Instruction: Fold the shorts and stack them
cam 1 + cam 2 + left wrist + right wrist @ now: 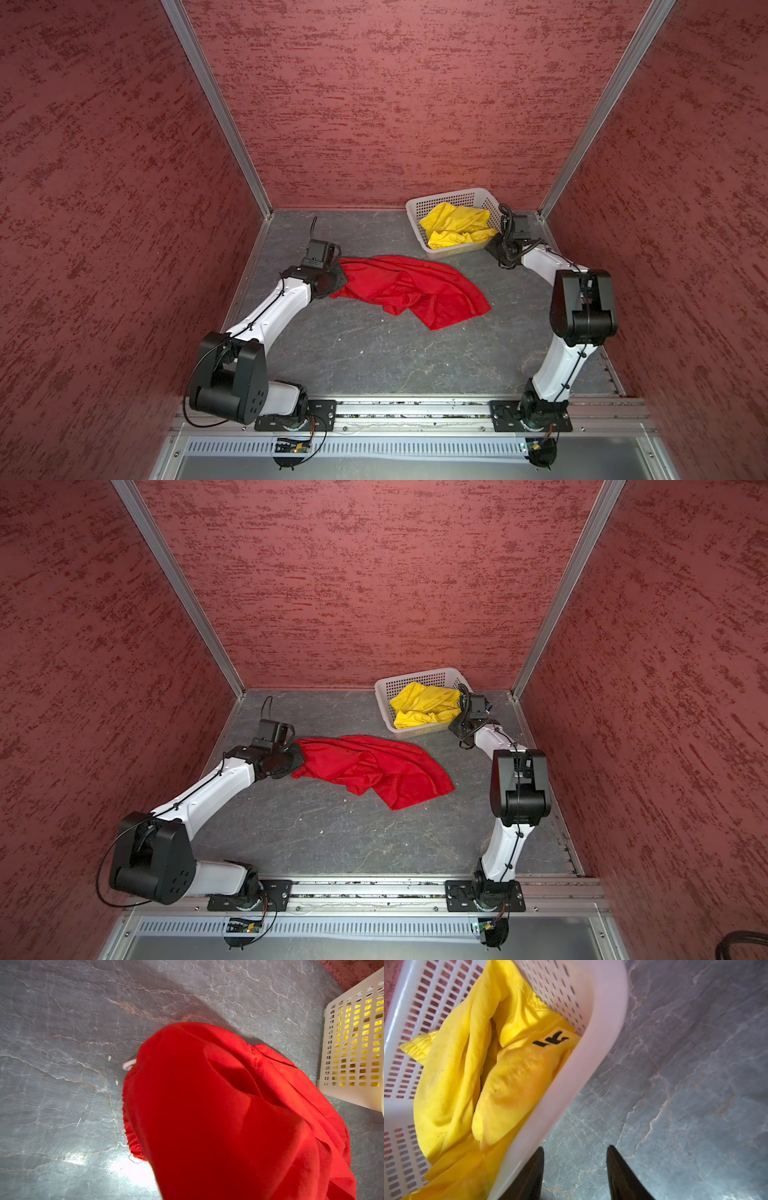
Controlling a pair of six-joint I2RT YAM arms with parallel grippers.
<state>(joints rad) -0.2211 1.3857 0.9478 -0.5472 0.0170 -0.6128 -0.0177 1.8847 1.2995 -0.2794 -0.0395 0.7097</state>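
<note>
Left gripper (337,277) clamped on left end of red shorts (415,291), rest of the cloth trailing right across grey table (374,361). Right gripper (575,1147), jaws apart, empty, just outside white basket (602,1012); yellow shorts (452,1076) crumpled inside.

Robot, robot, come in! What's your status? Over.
Left hand shut on red shorts, unfolded. Right hand open, empty, outside basket. Yellow shorts crumpled inside; basket wall in between.
</note>
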